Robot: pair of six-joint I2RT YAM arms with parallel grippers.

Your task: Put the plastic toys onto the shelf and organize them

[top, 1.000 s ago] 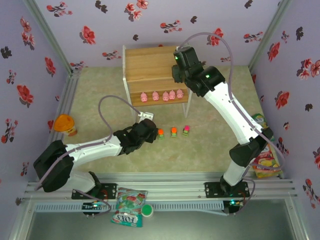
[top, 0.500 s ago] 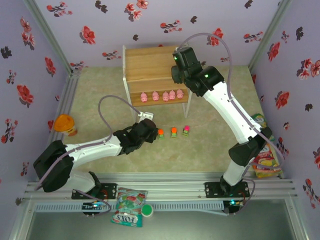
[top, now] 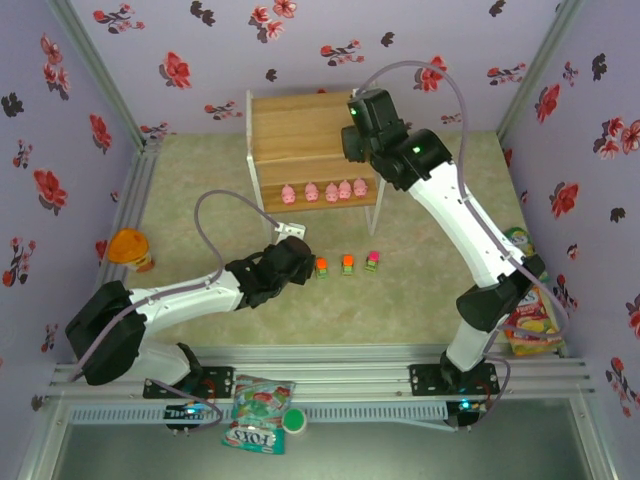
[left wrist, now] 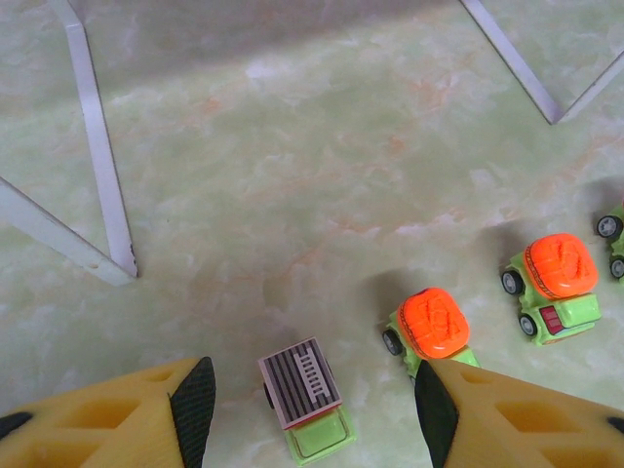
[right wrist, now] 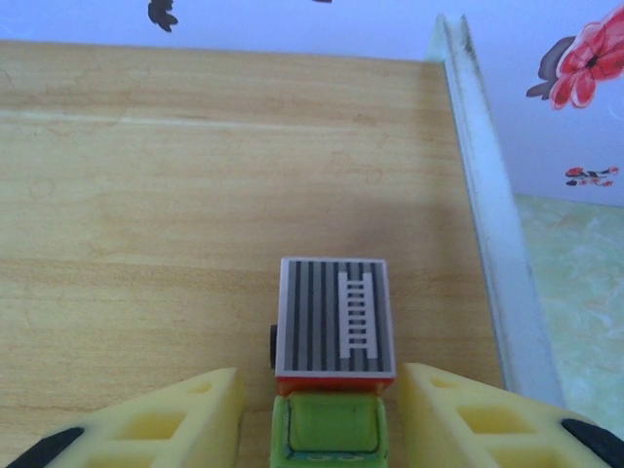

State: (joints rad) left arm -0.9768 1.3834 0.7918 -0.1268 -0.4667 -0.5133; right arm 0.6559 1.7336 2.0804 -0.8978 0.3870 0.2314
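Top view: the left pincer (top: 306,266) lies low over the bench (top: 200,190). Just beyond its tips, 3 cars (top: 347,264) stand in a row, 2 with orange tops and 1 with a pink top. The shelf (top: 300,130) stands farther ahead of it, and 5 pink pigs (top: 324,190) line the front edge of the lower board. The right arm (top: 440,190) reaches over the right end of the shelf's top board. An orange-lidded jar (top: 128,245) sits well off to the left of the left pincer.

Left wrist view: the left pincer (left wrist: 312,382) is open, its 2 yellow fingers (left wrist: 136,424) spread wide just above the bench (left wrist: 292,146). A grey-roofed car (left wrist: 304,395) stands between them, with bare bench on both sides of it and neither pad touching it. An orange-topped car (left wrist: 431,327) sits just ahead of the right-hand fingertip, very close to it. A second orange-topped car (left wrist: 556,278) stands farther out on the same side. The shelf's white legs (left wrist: 97,146) rise ahead of the tips.

Right wrist view: the right pincer (right wrist: 320,375) is over the shelf's top board (right wrist: 146,195), near its right rail (right wrist: 483,195). A ladder-roofed car (right wrist: 333,331) rests on the wood between the fingers (right wrist: 458,419). The pincer is open, with a slim gap on each side of the car's green cab.
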